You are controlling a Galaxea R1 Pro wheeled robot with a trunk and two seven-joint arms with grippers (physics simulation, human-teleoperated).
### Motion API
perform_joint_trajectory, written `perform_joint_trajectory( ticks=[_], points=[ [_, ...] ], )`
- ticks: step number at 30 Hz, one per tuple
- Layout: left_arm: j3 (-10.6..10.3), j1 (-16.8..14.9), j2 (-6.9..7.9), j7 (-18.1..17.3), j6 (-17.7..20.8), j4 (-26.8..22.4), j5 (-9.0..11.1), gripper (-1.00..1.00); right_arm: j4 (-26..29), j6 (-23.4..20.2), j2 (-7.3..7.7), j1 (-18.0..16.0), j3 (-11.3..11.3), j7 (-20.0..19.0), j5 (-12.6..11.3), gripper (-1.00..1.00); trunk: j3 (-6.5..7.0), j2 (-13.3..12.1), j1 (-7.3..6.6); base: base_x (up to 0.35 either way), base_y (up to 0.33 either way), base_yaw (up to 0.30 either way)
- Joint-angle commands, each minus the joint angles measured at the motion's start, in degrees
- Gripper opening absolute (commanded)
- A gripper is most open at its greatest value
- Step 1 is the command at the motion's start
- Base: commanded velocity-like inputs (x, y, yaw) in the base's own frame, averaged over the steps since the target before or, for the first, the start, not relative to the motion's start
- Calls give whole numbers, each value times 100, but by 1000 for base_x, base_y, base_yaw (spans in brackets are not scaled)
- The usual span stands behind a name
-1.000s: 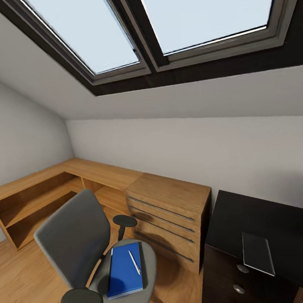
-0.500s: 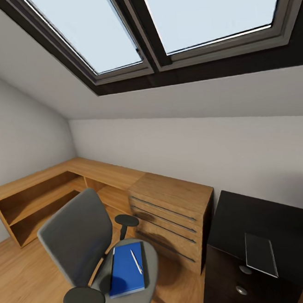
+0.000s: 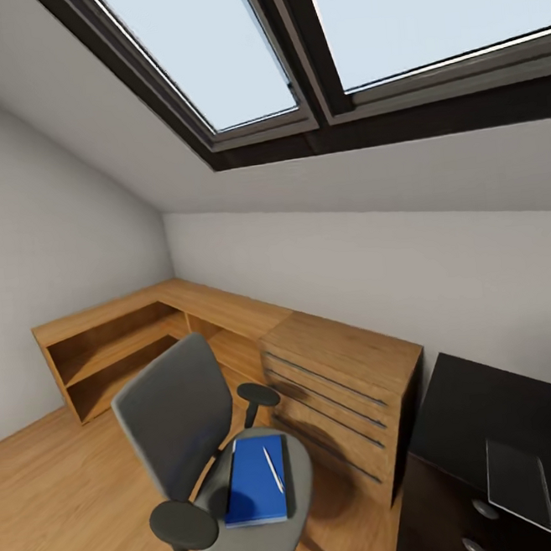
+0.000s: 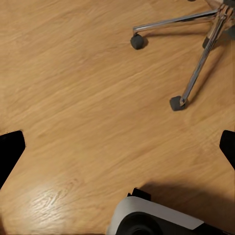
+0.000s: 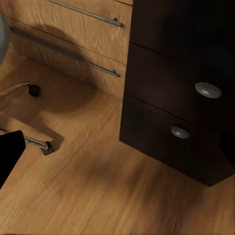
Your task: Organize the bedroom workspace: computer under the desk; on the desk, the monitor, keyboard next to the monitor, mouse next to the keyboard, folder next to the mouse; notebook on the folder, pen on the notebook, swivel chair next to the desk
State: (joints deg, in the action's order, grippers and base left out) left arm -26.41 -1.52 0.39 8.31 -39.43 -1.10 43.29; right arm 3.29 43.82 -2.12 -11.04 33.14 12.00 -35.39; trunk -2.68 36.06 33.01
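Note:
The grey swivel chair (image 3: 175,411) stands on the wood floor, left of the light-wood chest. On its seat lies the blue folder (image 3: 256,490), and the white pen (image 3: 273,469) rests on the folder. The black desk (image 3: 489,398) is at the lower right, with the thin dark-grey notebook (image 3: 519,484) flat on its top. My left gripper (image 4: 117,152) hangs open over bare floor near the chair's chrome base (image 4: 198,63). My right gripper (image 5: 117,152) is open, low in front of the desk's black drawer unit (image 5: 171,98). The computer, monitor, keyboard and mouse are out of view.
A light-wood drawer chest (image 3: 341,391) stands between chair and desk, tight against the desk. A low light-wood shelving unit (image 3: 118,345) runs along the left corner. The sloped ceiling holds skylights (image 3: 220,53). A chair castor (image 5: 34,89) sits near the chest. My own base (image 4: 152,220) shows below the left gripper.
The whole head view has shifted, so chair, chest and desk sit further right in the picture. The folder and pen stay on the seat, the notebook on the desk.

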Motion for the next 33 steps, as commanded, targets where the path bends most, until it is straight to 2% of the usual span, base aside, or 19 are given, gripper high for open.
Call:
perform_joint_trajectory(
  ticks=[1, 11, 22, 25, 26, 33],
  points=[
    [-49, -4, 1, 56, -5, -4, -6, 100, -4, 6, 0, -4, 50, 51, -2, 100, -13, 10, 2, 0, 0, 275],
    [-48, -2, 3, 56, -3, -4, -5, 100, -180, 20, 1, -4, 58, 46, 20, 100, -61, 10, 2, 0, 0, 218],
    [-48, -4, 8, 64, -3, -4, 3, 100, -205, 13, 6, -4, 66, 40, 47, 100, -154, 10, 2, 0, 0, 38],
    [-48, -2, 8, 65, -3, -4, 4, 100, -207, 13, 22, -4, 68, 40, 133, 100, -170, 10, 2, 0, 0, 4],
    [-48, -2, 7, 65, -3, -4, 4, 100, -215, 11, 42, -4, 64, 40, 266, 100, -171, 10, 2, 0, 0, 1],
    [-48, -2, 7, 64, 1, -4, 4, 100, -296, 3, 113, -4, 61, 46, 408, 100, -175, 10, 2, 0, 0, 0]
  ],
)
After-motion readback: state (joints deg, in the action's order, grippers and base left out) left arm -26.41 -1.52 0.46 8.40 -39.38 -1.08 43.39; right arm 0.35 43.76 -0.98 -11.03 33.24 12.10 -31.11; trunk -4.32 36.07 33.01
